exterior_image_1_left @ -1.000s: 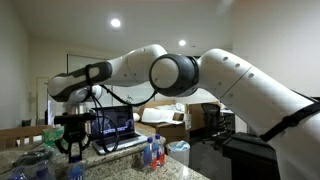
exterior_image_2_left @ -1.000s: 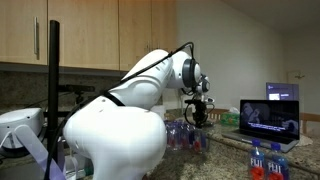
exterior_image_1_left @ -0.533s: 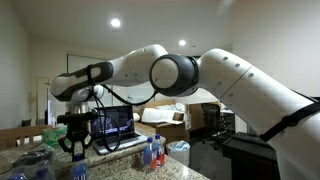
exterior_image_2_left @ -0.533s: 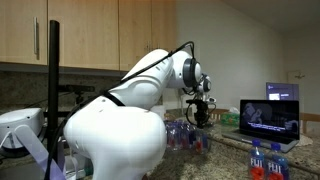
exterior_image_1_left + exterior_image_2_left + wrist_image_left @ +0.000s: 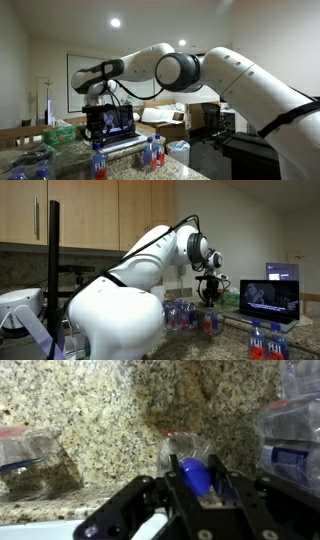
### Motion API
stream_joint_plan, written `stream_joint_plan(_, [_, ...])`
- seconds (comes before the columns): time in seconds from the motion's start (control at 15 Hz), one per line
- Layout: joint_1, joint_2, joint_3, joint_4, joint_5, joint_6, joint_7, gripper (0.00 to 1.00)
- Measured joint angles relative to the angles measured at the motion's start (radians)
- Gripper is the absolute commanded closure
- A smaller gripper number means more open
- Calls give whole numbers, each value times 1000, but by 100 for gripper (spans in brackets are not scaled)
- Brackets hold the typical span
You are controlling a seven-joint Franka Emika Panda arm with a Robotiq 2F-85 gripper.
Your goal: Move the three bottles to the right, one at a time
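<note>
Bottle of clear plastic, blue-capped, is clamped in the gripper over speckled granite counter.

The hand covers only the top of one bottle, it seems.

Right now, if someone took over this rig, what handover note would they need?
Gripper: shut on one bottle, around its blue cap.
Other two bottles: standing together on the counter near the laptop, apart from the held one.
Done: probably those two, though the frames cannot confirm it.
Left: set the held bottle down beside them and release.
</note>
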Motion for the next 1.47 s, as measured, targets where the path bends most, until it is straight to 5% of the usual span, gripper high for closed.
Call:
stream_joint_plan(0.6, [-145, -8, -27, -6, -1, -63, -220, 86])
stream_joint_plan(1.47, [-159, -3, -50, -39, -10, -31, -277, 86])
